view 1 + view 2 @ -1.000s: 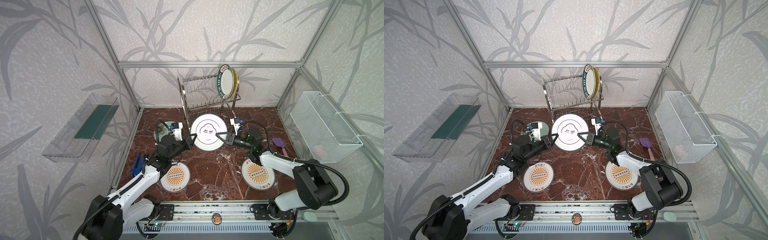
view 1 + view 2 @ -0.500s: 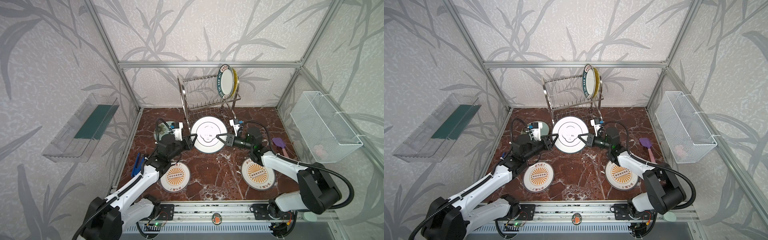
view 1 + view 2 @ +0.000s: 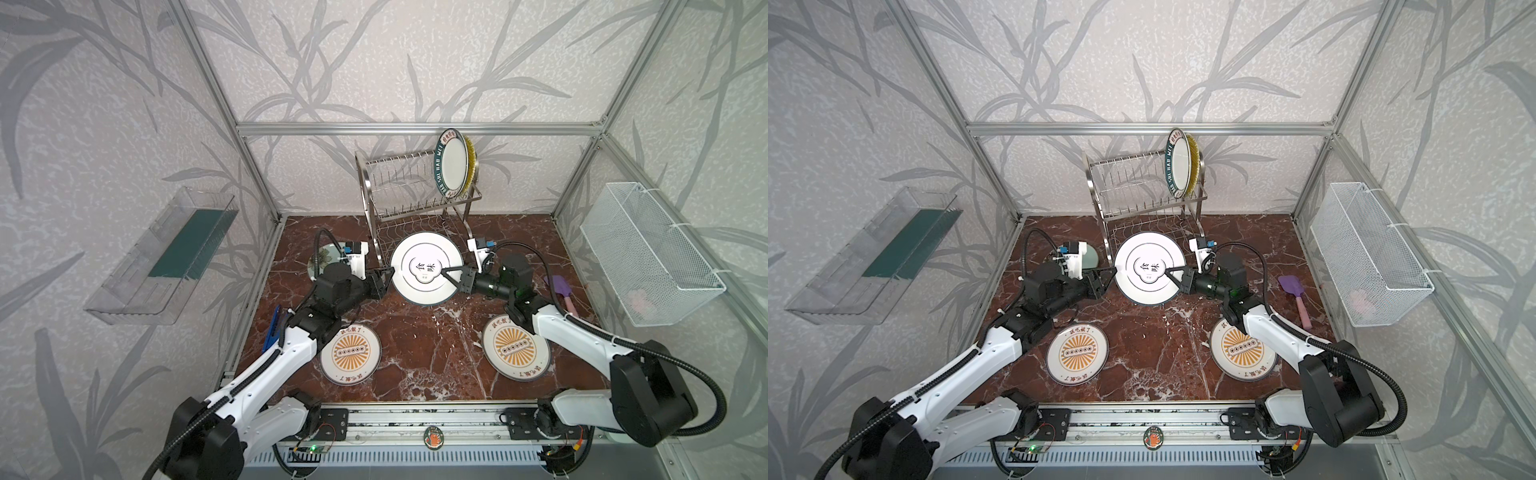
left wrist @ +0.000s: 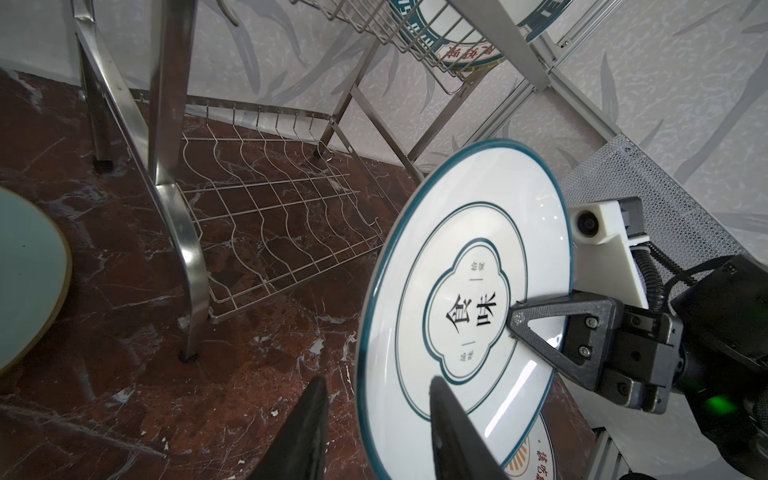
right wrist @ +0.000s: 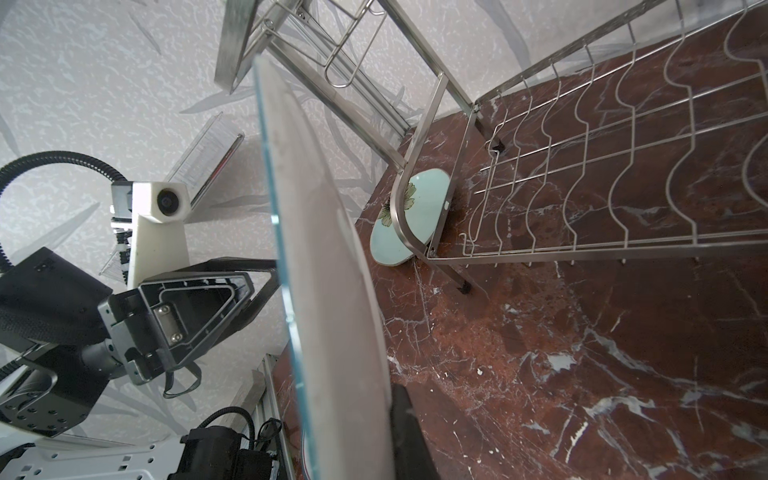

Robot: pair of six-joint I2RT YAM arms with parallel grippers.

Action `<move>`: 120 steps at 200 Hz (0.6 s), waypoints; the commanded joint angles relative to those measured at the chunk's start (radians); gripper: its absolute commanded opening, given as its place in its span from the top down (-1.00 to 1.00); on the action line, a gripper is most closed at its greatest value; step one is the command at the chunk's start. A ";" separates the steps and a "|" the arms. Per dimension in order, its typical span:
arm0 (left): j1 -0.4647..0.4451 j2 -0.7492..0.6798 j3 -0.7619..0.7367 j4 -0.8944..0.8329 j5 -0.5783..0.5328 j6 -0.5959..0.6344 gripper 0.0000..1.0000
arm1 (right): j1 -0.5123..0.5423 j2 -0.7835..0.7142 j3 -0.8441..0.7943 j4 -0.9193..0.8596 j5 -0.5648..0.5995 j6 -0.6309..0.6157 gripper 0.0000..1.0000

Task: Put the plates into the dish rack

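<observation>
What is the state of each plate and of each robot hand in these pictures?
White round plate with dark outline motif: held on edge by right hand.
Right hand: shut on that plate's rim.
Left hand: open, astride its opposite rim.
Green-rimmed white plate: upright in shiny steel wire rack's top tier.
Yellow ribbed plate: upright behind it.
Two orange-sunburst white plates: flat on marble table.
Pale celadon flower plate: flat on table, partly hidden.
</observation>
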 commanded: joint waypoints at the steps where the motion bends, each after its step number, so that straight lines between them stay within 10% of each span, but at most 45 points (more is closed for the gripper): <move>1: -0.003 -0.011 0.051 -0.037 -0.003 0.049 0.19 | -0.010 -0.055 0.025 0.004 0.007 -0.049 1.00; 120: -0.002 0.053 0.269 -0.270 0.007 0.187 0.13 | -0.027 -0.179 0.091 -0.181 0.022 -0.172 1.00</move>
